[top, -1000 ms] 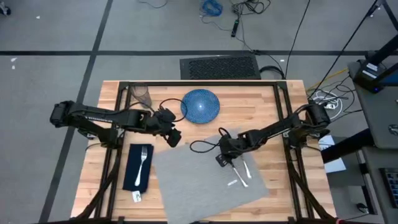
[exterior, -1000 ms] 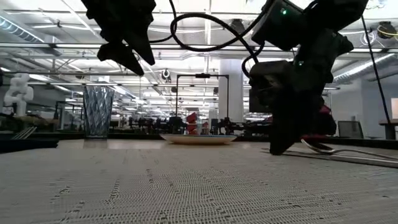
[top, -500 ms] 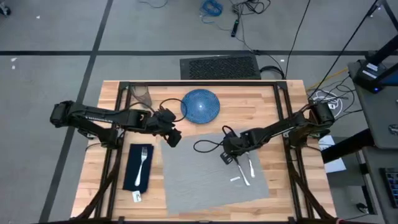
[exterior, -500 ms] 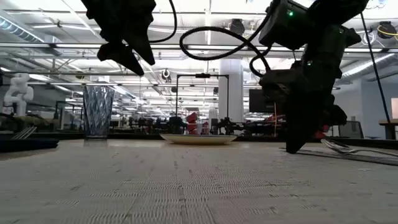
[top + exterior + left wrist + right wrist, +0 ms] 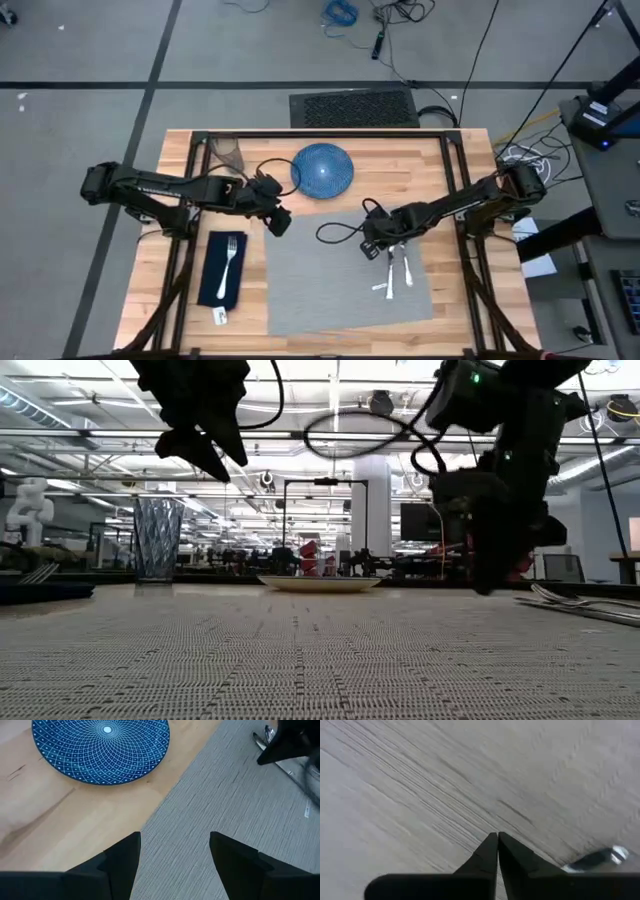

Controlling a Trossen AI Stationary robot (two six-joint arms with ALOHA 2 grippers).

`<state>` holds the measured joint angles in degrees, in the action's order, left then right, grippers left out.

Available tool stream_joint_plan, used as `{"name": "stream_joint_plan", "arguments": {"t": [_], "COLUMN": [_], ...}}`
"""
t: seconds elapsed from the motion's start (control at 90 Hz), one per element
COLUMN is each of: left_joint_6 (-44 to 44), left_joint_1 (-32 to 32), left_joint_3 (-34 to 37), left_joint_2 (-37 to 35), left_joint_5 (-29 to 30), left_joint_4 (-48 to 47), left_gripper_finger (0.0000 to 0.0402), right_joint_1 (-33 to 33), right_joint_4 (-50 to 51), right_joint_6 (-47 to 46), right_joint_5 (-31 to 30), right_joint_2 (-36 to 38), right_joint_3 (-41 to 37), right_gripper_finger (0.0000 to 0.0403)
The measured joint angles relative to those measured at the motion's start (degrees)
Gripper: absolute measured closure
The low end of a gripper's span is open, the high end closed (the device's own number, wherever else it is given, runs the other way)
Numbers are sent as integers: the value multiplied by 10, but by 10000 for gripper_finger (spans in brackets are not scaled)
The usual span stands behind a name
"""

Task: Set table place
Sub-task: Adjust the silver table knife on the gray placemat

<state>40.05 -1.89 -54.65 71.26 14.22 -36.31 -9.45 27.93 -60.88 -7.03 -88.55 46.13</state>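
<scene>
While my right gripper (image 5: 375, 250) pressed closed jaws onto the placemat (image 5: 320, 290), I noted the plate (image 5: 322, 169) off-mat, nearer the left gripper (image 5: 279, 222), jaws spread.

The placemat (image 5: 345, 280) lies on the table (image 5: 440, 175) toward its near edge. The plate (image 5: 322, 169) sits behind it on bare wood, with the glass (image 5: 229, 153) to the plate's left. Left of the placemat lies the napkin (image 5: 221, 268), the fork (image 5: 231, 258) on top of it. On the placemat's right part rest what look like a knife (image 5: 390, 270) and a spoon (image 5: 405, 264), side by side.
</scene>
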Motion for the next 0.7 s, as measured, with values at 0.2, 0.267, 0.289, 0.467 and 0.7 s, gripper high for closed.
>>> {"name": "stream_joint_plan", "arguments": {"t": [0.2, 0.267, 0.289, 0.467, 0.7], "left_joint_6": [0, 0, 0, 0, -1], "left_joint_1": [-2, -2, -2, -2, -2], "left_joint_3": [0, 0, 0, 0, 0], "left_joint_2": [0, 0, 0, 8, 55], "left_joint_5": [0, 0, 0, 1, -16], "left_joint_4": [-2, -2, -2, -2, -1], "left_gripper_finger": [178, 178, 178, 178, 178], "right_joint_1": [-39, -68, -78, -145, -169], "right_joint_4": [17, 27, 27, 39, 136], "right_joint_6": [-36, -62, -71, -161, -220], "right_joint_5": [16, 17, 17, -5, -22], "right_joint_2": [32, 28, 26, 15, 18], "right_joint_3": [0, 0, 0, 0, 0], "right_gripper_finger": [403, 403, 403, 403, 403]}}
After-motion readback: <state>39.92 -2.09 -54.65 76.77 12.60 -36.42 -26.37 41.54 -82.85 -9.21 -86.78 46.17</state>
